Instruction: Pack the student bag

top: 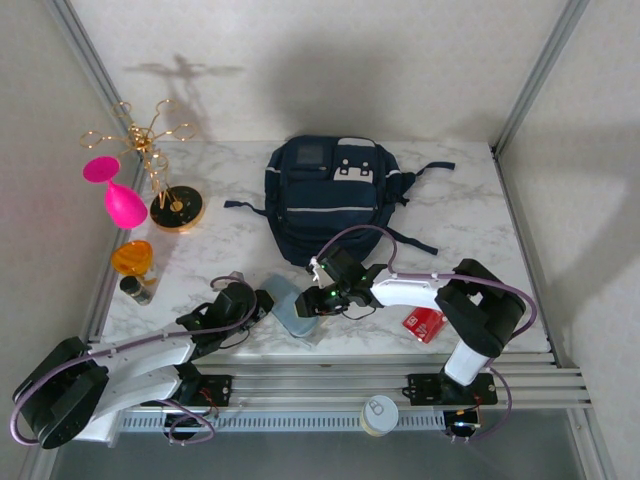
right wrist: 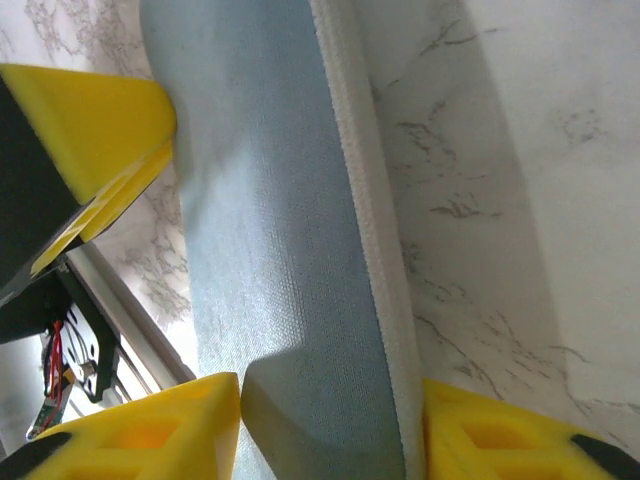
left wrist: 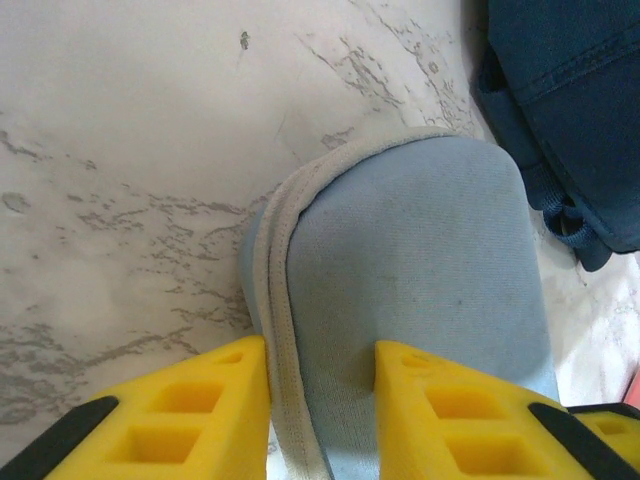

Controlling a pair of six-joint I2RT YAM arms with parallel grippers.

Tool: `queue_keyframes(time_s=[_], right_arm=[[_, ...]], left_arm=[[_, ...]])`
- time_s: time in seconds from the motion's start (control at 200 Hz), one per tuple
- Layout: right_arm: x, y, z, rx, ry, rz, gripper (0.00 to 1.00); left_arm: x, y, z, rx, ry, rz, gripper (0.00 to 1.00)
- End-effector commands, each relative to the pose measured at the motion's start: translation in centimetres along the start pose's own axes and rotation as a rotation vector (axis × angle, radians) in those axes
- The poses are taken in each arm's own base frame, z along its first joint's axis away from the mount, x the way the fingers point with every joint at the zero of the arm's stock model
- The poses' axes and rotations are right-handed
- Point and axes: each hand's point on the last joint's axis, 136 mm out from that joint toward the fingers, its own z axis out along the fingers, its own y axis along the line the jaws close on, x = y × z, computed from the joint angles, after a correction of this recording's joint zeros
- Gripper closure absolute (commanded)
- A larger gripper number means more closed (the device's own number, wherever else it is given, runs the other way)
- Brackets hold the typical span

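The student bag, a navy backpack with white patches, lies flat at the table's back centre; its corner shows in the left wrist view. A light blue fabric pouch with grey trim lies in front of it, near the table's front edge. My left gripper is shut on the pouch's left end, its yellow fingers pinching the trimmed edge. My right gripper is closing across the pouch's other end, one finger against the trim. The left gripper's yellow finger also shows there.
A red box lies on the table right of the pouch. At the left stand a gold wire rack, a pink glass, an orange object and a small dark bottle. A white round object sits below the front rail.
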Motion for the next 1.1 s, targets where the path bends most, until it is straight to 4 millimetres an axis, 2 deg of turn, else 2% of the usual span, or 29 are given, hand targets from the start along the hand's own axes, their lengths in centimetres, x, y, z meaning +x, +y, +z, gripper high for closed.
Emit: queue_keyframes(time_s=[0.0, 0.06, 0.16, 0.24, 0.38, 0.461, 0.541, 0.666, 0.866, 0.891, 0.956, 1.096], right_arm=[[-0.6, 1.7, -0.2, -0.052, -0.027, -0.053, 0.61], [-0.7, 1.9, -0.3, -0.056, -0.033, -0.051, 0.69], [-0.8, 2.2, -0.5, -0.067, -0.037, -0.052, 0.73], [-1.1, 2.1, -0.6, -0.059, -0.051, -0.051, 0.87], [-1.7, 2.0, -1.1, -0.056, -0.068, -0.037, 0.94], [-2.2, 2.3, -1.9, -0.065, -0.092, -0.043, 1.00], [-2.7, 2.2, -2.9, -0.064, -0.116, -0.033, 1.00], [-3.8, 2.1, -5.5, -0.073, -0.173, -0.018, 1.00], [-5.4, 1.3, -11.3, -0.098, -0.298, 0.019, 1.00], [-5.3, 1.5, -11.8, -0.109, -0.301, 0.015, 1.00], [-5.9, 0.3, -13.8, -0.100, -0.349, 0.040, 1.00], [-6.5, -1.9, -17.6, -0.086, -0.428, 0.097, 1.00]], left_arm=[[1.3, 3.1, 0.2, -0.107, 0.035, 0.013, 0.70], [1.3, 2.9, 0.1, -0.103, 0.033, 0.012, 0.70], [1.2, 2.1, 0.1, -0.084, 0.032, 0.013, 0.67], [1.0, 1.6, 0.0, -0.077, 0.029, 0.022, 0.63], [0.3, 0.3, -0.4, -0.050, 0.010, 0.026, 0.53], [-0.4, -1.2, -0.9, -0.028, -0.004, 0.056, 0.48], [-1.8, -2.8, -1.8, -0.029, -0.044, 0.105, 0.41], [-4.5, -6.0, -3.8, -0.007, -0.128, 0.175, 0.32], [-9.7, -10.3, -5.7, -0.022, -0.235, 0.319, 0.17], [-10.4, -10.6, -5.5, -0.027, -0.239, 0.332, 0.16], [-12.3, -11.9, -5.1, -0.007, -0.237, 0.336, 0.15], [-15.0, -13.8, -2.3, -0.002, -0.219, 0.357, 0.13]])
